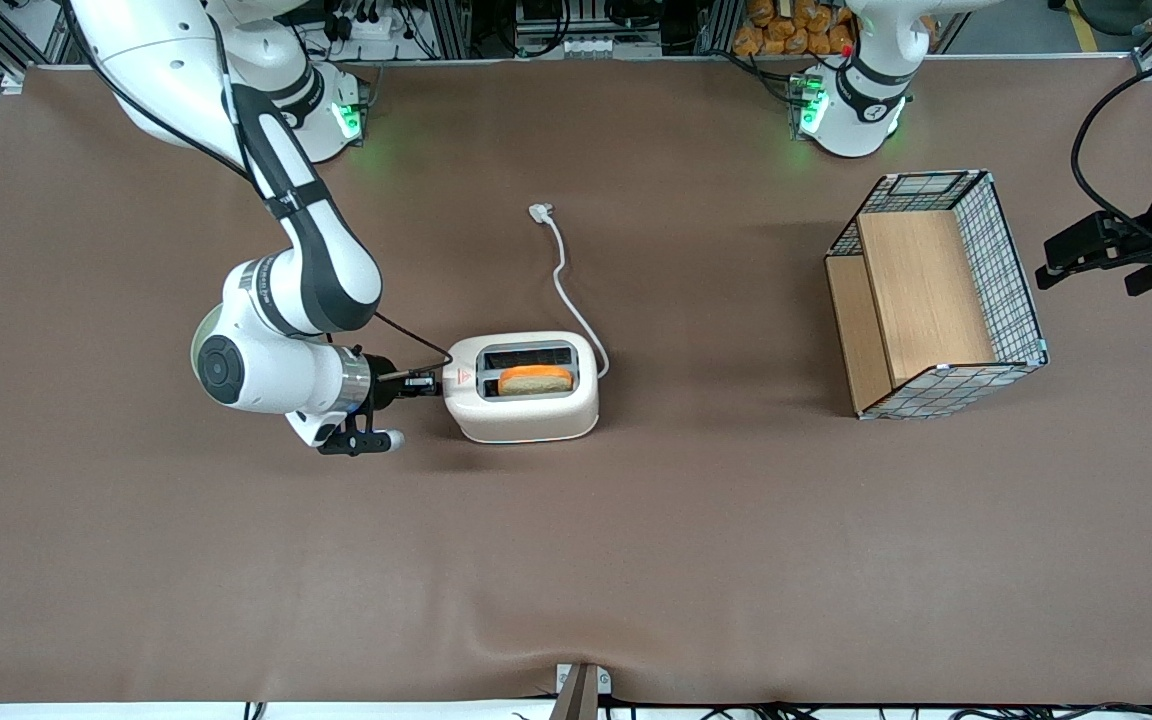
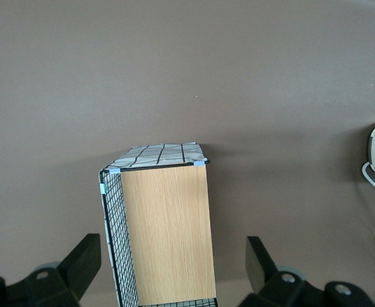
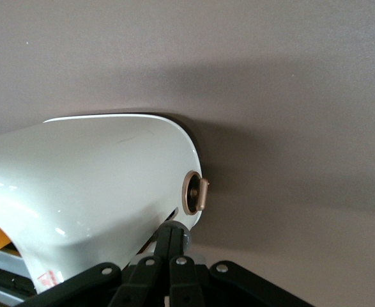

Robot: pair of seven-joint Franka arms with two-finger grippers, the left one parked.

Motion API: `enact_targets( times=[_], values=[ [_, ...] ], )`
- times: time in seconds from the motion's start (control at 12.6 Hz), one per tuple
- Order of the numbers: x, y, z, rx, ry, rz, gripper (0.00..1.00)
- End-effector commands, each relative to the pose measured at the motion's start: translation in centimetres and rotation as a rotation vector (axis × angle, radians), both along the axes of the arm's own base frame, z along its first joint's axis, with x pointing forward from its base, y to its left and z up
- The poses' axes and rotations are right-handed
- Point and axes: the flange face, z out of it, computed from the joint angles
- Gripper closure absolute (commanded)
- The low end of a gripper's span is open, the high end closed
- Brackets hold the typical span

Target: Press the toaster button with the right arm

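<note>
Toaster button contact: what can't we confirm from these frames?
- Front view: the black gripper covers the cream-white toaster's short end, hiding the small grey toaster button.
- Right wrist view: shut fingers meet the toaster end; the button itself is hidden, so pressing is unconfirmed.
- Left wrist view: only the toaster's edge shows.

The gripper (image 1: 433,382) on the right arm (image 1: 286,290) is hard against the short end of the toaster (image 1: 524,400), fingers together, no gap between. Open brown table (image 1: 576,560) fills the frame's lower half. The white cord (image 1: 568,290) trails toward upper centre; the wire basket (image 1: 936,295) stands well apart.
</note>
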Motion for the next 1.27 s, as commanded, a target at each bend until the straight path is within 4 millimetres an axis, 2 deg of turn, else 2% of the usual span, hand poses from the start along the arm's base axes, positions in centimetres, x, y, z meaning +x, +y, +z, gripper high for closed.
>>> enact_targets(
  times=[0.0,0.55,1.19],
  values=[
    [-0.2,0.8,-1.5,0.024,-0.022,0.032,1.0],
    [-0.9,0.3,-4.2,0.048,-0.043,0.046,1.0],
    [-1.1,0.5,-5.1,0.041,-0.046,0.044,1.0]
  ],
)
